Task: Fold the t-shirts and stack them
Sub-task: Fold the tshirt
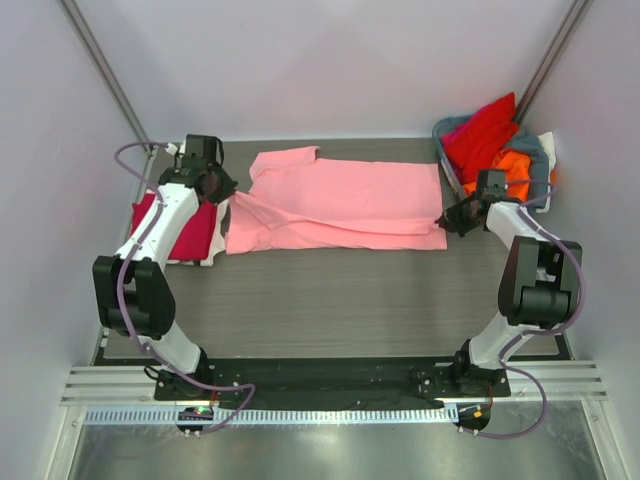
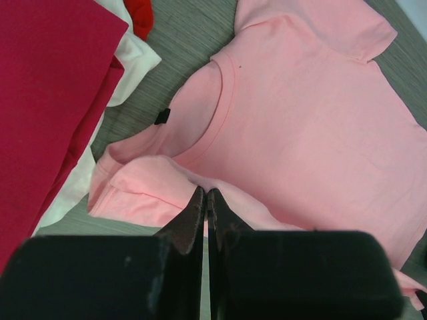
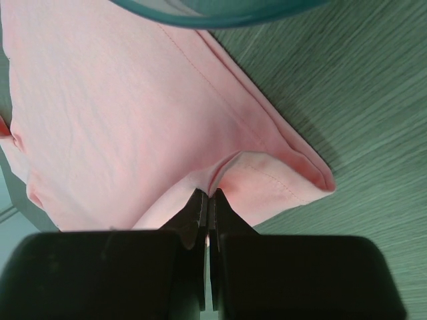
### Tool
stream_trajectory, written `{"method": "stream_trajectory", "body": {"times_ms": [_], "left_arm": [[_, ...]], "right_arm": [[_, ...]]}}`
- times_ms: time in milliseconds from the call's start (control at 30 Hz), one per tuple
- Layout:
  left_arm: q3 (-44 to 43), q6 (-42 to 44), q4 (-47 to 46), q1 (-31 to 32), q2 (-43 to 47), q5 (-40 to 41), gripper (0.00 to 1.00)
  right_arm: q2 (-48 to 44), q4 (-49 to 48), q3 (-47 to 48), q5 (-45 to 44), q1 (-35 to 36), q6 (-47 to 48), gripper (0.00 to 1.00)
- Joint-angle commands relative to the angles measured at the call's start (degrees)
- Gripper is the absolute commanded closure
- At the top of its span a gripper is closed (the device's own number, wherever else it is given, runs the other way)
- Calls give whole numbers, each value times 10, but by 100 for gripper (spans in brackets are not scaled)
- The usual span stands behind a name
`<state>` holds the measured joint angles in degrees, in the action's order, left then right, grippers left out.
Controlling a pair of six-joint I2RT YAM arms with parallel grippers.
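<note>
A light pink t-shirt (image 1: 340,205) lies spread across the table, neck to the left, partly folded lengthwise. My left gripper (image 1: 222,193) is shut on a pinch of its shoulder cloth near the collar (image 2: 205,193). My right gripper (image 1: 447,218) is shut on a pinch of its hem corner (image 3: 208,195). A folded crimson t-shirt (image 1: 190,230) lies on a white one (image 1: 214,248) at the left; both show in the left wrist view, crimson (image 2: 47,100) over white (image 2: 133,60). Red (image 1: 485,130) and orange (image 1: 510,170) shirts sit in the basket.
The grey-blue basket (image 1: 452,165) stands at the back right, right beside my right gripper; its rim (image 3: 220,17) shows in the right wrist view. Bare grey table (image 1: 330,300) lies in front of the pink shirt. White walls close in on both sides.
</note>
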<state>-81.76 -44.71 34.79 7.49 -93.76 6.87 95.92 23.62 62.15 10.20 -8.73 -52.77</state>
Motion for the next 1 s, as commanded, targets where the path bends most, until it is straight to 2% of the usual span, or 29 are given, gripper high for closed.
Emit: {"method": "stream_trajectory", "body": {"times_ms": [0,967], "left_arm": [[-29,7,0,0,-10,10,100],[-133,-12,7,1,-129,3,100]], "right_arm": [[8,-14,31,7,-1,-8,99],[59,-50,64,22,-2,-24,99]]}}
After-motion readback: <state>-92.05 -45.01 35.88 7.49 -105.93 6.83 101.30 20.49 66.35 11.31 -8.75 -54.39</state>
